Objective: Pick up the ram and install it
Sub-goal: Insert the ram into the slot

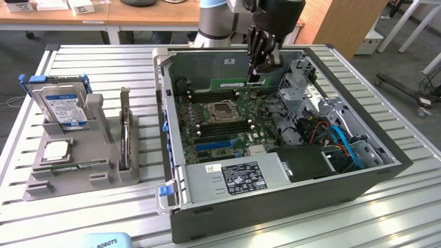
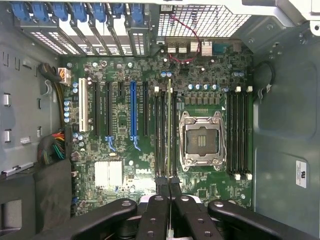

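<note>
**Task status.** The computer case (image 1: 276, 206) lies open on the desk (image 1: 96, 57) with the motherboard (image 1: 220, 132) facing up. The gripper (image 1: 255, 77) hangs inside the case near its rear wall, clenched on the ram (image 1: 227, 81). In the wrist view the gripper (image 2: 170, 187) holds the ram (image 2: 170, 125) edge-on, in line with the memory slots (image 2: 162, 135) beside the empty processor socket (image 2: 201, 139). Pick-up is judged complete. Installation is judged incomplete: the ram appears to sit above the slots, not seated. Contact cannot be confirmed.

**Inventory.**
- One desk, one computer case, one motherboard.
- One grey holder (image 1: 62, 186) on the desk, towards the exterior view's left of the case.
- In the holder:
  - one hard drive (image 1: 63, 106), upright
  - one expansion card (image 1: 124, 129), upright
  - one square processor chip (image 1: 55, 151), lying flat
  - one thin green strip (image 1: 72, 167), lying flat, too small to identify
- One processor socket.
- Two banks of memory slots, one on each side of the socket, four slots per bank as far as can be counted.
- One ram, in the gripper.
</note>
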`<state>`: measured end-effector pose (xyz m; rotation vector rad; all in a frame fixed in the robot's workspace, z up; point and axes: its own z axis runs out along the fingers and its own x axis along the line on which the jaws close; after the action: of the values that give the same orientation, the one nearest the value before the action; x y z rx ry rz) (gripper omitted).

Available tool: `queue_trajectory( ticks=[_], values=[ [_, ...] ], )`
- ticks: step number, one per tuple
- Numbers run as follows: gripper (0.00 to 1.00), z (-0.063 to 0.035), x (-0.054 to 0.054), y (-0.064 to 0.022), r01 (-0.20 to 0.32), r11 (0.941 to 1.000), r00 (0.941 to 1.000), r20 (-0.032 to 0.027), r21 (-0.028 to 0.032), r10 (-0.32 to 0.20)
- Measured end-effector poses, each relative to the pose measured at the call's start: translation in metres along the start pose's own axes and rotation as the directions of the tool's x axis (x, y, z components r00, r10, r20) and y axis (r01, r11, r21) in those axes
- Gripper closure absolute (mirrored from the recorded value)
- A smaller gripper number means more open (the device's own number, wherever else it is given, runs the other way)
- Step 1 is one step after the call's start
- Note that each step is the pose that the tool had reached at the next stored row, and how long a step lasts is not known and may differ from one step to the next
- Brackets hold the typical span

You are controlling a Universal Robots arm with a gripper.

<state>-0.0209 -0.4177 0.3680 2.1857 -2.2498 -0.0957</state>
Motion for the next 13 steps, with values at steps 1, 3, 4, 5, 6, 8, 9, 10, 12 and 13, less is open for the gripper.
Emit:
queue_trajectory(
  ticks=[1,3,4,5,6,8,9,10,12,13],
  values=[
    [0.89,0.0000,0.0000,0.0000,0.000,1.0000,1.0000,0.0001,0.0000,0.000],
    [0.89,0.0001,0.0000,0.0000,0.000,1.0000,1.0000,0.0000,0.0000,0.000],
    [0.89,0.0006,0.0000,-0.0001,0.000,1.0000,1.0000,0.0002,0.0002,0.000],
    [0.89,0.0013,0.0000,-0.0001,0.000,1.0000,1.0000,0.0001,0.0006,0.000],
    [0.89,0.0019,0.0001,-0.0001,0.000,1.0000,1.0000,-0.0004,0.0011,0.000],
    [0.89,0.0038,0.0002,-0.0002,0.000,1.0000,1.0000,-0.0008,0.0032,0.000],
    [0.89,0.0046,0.0002,-0.0002,0.000,1.0000,1.0000,-0.0010,0.0043,0.000],
    [0.89,0.0055,0.0002,-0.0002,0.000,1.0000,1.0000,-0.0009,0.0057,0.000],
    [0.89,0.0073,0.0003,-0.0003,0.000,1.0000,1.0000,-0.0009,0.0084,0.000],
    [0.89,0.0082,0.0003,-0.0004,0.000,1.0000,1.0000,-0.0008,0.0096,0.000]
  ],
)
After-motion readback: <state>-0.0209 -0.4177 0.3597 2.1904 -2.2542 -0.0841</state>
